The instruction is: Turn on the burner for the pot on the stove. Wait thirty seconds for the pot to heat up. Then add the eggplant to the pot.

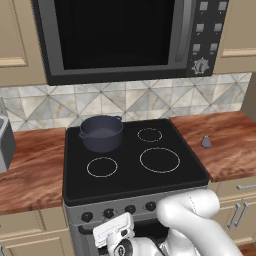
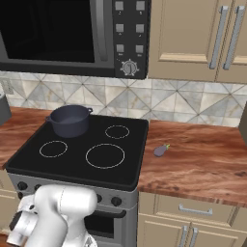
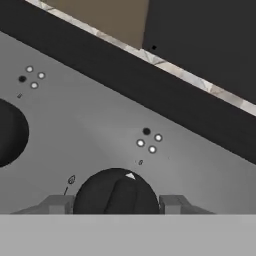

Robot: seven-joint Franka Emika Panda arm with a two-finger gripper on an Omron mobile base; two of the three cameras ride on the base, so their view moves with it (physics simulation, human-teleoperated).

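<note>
The dark blue-grey pot (image 1: pixel 101 132) (image 2: pixel 70 120) stands on the back left ring of the stove (image 1: pixel 135 175) (image 2: pixel 77 169). On the wooden counter to the right of the stove lies the small grey-purple eggplant (image 1: pixel 206 142) (image 2: pixel 160 150). My gripper (image 3: pixel 116 204) is down at the stove's grey front, shut on a black knob (image 3: pixel 116 192), one finger on each side of it. The knob's white pointer sits just off the top. In the left base view the hand (image 1: pixel 115 231) hangs below the left knobs of the row.
A second knob (image 3: pixel 5 132) is beside the held one. More knobs (image 1: pixel 150 205) run along the stove front. A black-windowed microwave (image 1: pixel 125 35) hangs over the stove. Wooden counters (image 1: pixel 30 170) (image 2: pixel 202 164) flank it, with a grey appliance (image 1: pixel 5 145) at the far left.
</note>
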